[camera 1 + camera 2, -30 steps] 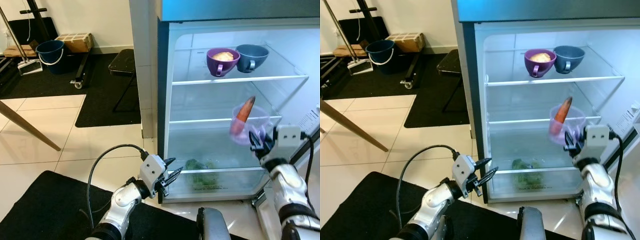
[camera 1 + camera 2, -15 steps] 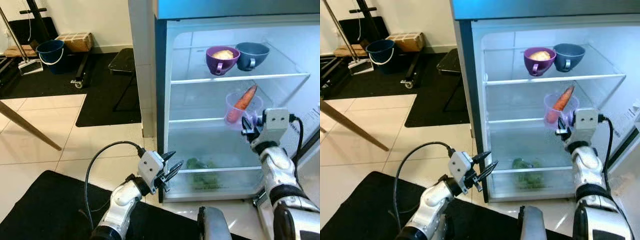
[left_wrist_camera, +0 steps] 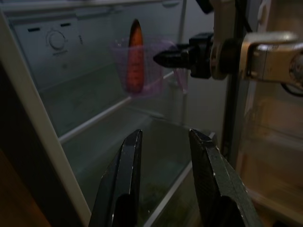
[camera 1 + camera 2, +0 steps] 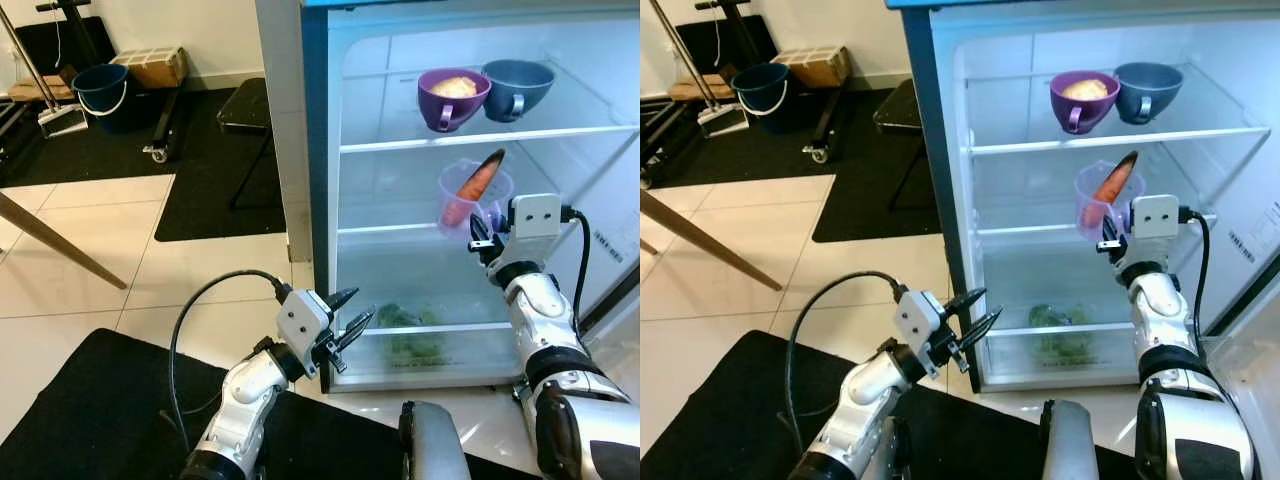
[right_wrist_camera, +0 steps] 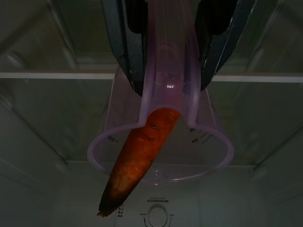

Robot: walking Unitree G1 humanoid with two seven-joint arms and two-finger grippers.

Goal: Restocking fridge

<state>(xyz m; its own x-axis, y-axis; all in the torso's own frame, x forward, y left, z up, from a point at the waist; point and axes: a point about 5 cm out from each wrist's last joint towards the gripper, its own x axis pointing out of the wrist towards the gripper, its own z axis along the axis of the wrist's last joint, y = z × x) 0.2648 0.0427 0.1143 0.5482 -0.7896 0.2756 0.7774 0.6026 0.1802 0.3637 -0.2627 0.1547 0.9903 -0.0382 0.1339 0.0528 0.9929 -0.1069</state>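
Inside fridge (image 4: 400,205), middle shelf: right gripper (image 4: 482,238) fingers pinching clear cup (image 4: 470,192) handle (carrot (image 4: 478,182) inside).
Advice: keep cup upright, lower gently.
Left gripper (image 4: 350,326): fingers spread, idle.

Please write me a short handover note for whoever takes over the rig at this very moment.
Right gripper: shut on the handle of the clear measuring cup, held in the air inside the open fridge, between the top and middle shelves. A carrot stands tilted in the cup.
Left gripper: open, holding nothing, low by the fridge's front edge.
Already on the top shelf: purple cup with food in it, grey cup. Greens lie in the bottom drawer.
Left to do: set the cup on a shelf, probably the middle one, and release it.
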